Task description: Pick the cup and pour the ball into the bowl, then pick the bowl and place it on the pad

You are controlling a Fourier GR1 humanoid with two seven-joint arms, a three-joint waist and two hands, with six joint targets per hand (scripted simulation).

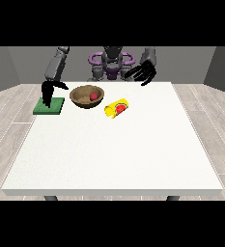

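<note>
Here the wooden bowl, a red ball already seen inside it, is found just beside the hand at the view's left, on the side away from the green pad over which that hand hangs, fingers pointed down; whether they are spread cannot be told. The yellow cup lies tipped beyond the bowl. The hand at the view's right is held raised, fingers relaxed, well apart.

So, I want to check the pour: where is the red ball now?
In the front view the red ball lies inside the brown bowl, left of centre at the table's far side, between the green pad and the tipped yellow cup.
</note>
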